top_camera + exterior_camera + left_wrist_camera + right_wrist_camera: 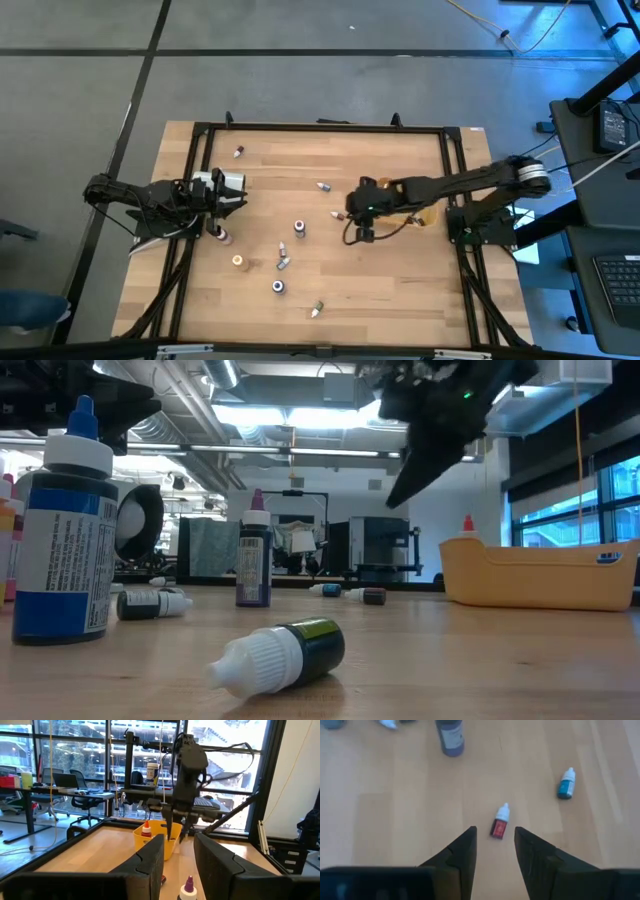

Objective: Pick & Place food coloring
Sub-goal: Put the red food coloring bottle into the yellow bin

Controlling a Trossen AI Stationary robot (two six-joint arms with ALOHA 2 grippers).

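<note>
From the high view I see the wooden table [390, 270] in a black frame on a grey floor. The food coloring bottles [299, 230] lie scattered across its middle and lower left. My left gripper [240, 192] sits at the table's left edge, my right gripper [350, 212] hangs over the centre.

In the low view the tabletop runs level toward an office with ceiling pipes and windows at right. A blue-labelled bottle [63, 535] stands at far left, a purple one [254, 563] stands mid-frame, a dark bottle [283, 654] lies in the lower centre, and a tan tray [540, 573] rests at right.

The left wrist view shows glass walls, desks and chairs behind; its fingers [150, 862] stand slightly apart with nothing between them.

The right wrist view looks down on pale planks: a red bottle [499, 823] lies just beyond the parted, empty fingers [462, 852], a teal one [565, 783] toward the upper right.
</note>
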